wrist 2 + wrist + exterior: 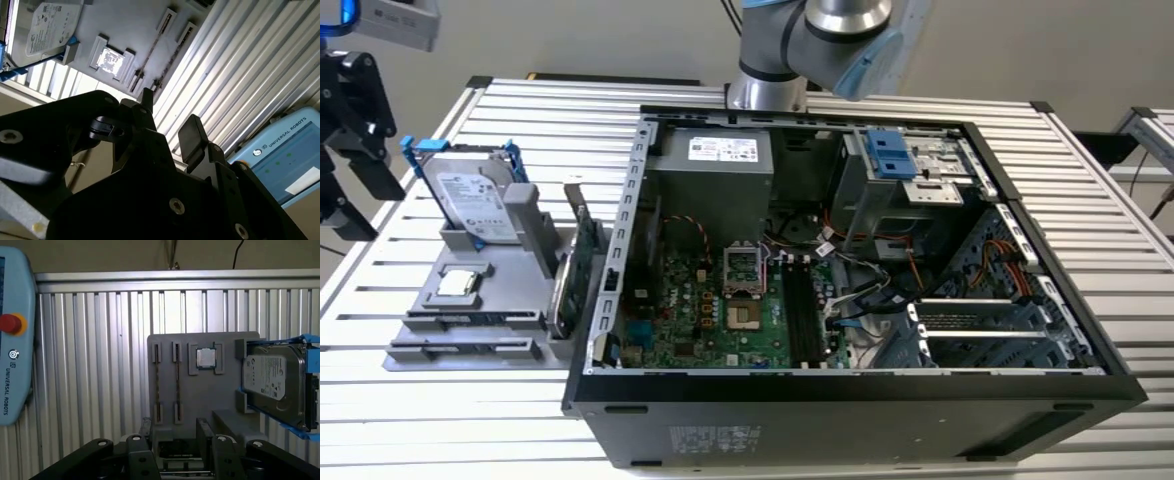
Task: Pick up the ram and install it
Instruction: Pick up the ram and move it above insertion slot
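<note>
1. The fingers (205,432) stand wide apart with nothing between them. The gripper (175,432) is empty and hangs clear of the parts.
2. The ram (177,382) stands on its long edge in a narrow slot of the grey holder (210,400), so only its thin top edge shows. It is the slot nearer the square processor chip (206,358). A second slot runs just beside it.
3. I judge the ram light, stiff and thin, but fragile. It would not stand bending or a hard squeeze on its small black chips.
4. The safest hold is probably across its two flat faces near the middle of the top edge. That leaves the lower contact edge untouched.
5. The hard drive (275,385) stands at the holder's far side, well apart from the ram.
6. The holder rests on the ribbed metal table (90,365) beside the open computer case (854,385).
</note>
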Robot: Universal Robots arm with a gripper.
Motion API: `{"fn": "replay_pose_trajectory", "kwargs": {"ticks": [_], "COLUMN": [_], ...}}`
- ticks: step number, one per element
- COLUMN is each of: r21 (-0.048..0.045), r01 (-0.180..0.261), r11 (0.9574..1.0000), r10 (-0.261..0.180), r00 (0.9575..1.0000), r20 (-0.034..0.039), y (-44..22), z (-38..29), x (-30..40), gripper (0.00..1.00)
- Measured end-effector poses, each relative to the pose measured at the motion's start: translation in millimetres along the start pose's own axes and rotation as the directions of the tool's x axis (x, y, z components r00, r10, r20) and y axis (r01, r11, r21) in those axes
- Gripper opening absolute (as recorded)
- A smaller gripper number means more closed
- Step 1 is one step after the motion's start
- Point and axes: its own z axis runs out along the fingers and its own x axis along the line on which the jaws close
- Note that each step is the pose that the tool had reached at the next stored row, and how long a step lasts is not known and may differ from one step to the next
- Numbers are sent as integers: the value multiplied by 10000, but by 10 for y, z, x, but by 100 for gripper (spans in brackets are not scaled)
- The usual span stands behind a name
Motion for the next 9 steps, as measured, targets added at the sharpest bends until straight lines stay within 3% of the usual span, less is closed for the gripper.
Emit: {"fn": "replay_pose_trajectory", "kwargs": {"ticks": [9], "r21": [26], "r01": [-1], "r11": [10000], "r10": [1], "r00": [10000], "r20": [-58], "y": [0], "z": [52], "x": [-4], "gripper": [100]}}
